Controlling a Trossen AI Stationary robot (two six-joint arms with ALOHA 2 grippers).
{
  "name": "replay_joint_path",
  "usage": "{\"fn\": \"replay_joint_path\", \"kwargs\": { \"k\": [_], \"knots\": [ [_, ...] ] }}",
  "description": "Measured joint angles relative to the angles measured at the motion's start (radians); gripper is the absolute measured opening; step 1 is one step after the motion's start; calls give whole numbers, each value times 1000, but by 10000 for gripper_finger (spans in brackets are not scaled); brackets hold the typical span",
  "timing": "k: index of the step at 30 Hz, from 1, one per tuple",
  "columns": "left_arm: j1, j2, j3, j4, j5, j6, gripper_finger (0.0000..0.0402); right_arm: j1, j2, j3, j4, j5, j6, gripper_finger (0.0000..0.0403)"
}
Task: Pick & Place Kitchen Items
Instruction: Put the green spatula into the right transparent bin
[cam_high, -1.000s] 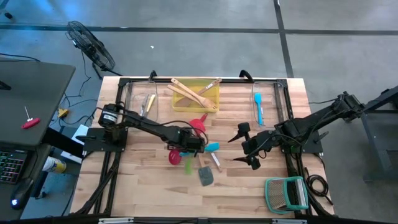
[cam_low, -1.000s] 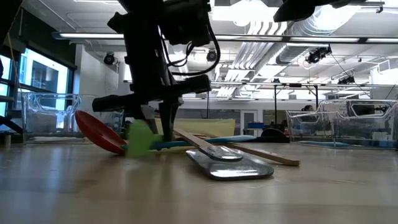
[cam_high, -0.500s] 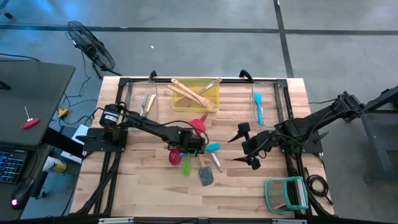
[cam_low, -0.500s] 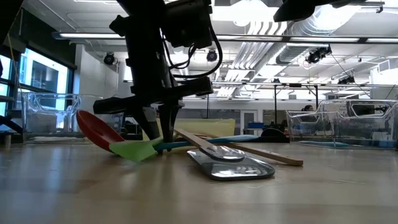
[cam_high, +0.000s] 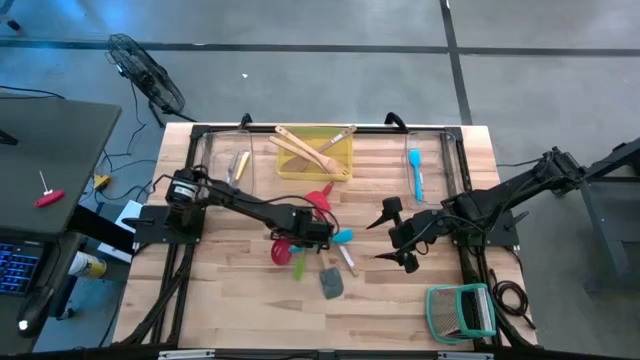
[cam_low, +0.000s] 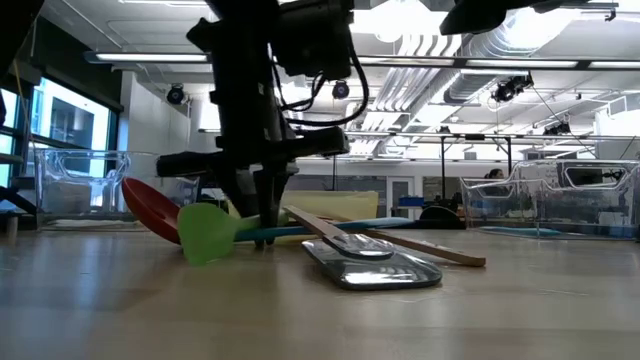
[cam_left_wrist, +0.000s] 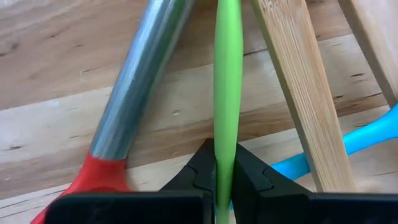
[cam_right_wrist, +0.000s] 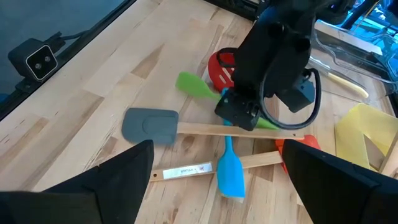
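Left gripper (cam_left_wrist: 224, 177) pinching thin handle of green spatula (cam_low: 206, 232) at table middle, above red ladle (cam_low: 150, 208). Right gripper (cam_high: 393, 233) spread wide, well apart, holding nothing.

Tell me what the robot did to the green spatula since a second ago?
The left gripper closed its fingers on the green spatula by its handle. In the low view the spatula's blade shifted to the left. The red ladle, the grey spatula and the wooden handles beside it stayed put, and the right gripper stayed open, waiting off to the side.
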Motion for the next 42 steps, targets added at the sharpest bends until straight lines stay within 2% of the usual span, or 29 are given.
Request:
{"fn": "replay_joint_path", "kwargs": {
  "k": [7,15,19,22,24,30,33,37,42],
  "knots": [
    [0,0,107,-68,-21,49,13,0,0,0,-4,0,0,348],
    [0,-2,161,-179,-22,56,13,0,0,0,-12,0,0,348],
    [1,-3,242,-285,-17,155,13,0,0,0,-6,3,-8,348],
    [14,-3,364,-423,-40,274,13,0,0,0,11,10,-25,348],
    [20,-3,456,-547,-98,352,13,0,0,0,46,9,-26,348],
    [17,-4,700,-811,-406,518,13,0,0,0,214,55,-55,348],
    [5,-6,792,-862,-471,628,13,-1,0,0,308,74,-98,348],
    [-23,-29,892,-865,-535,753,13,-17,0,0,440,61,-142,348],
    [-37,-108,951,-669,-564,967,13,-56,0,0,506,62,-132,348]
  ]
}}
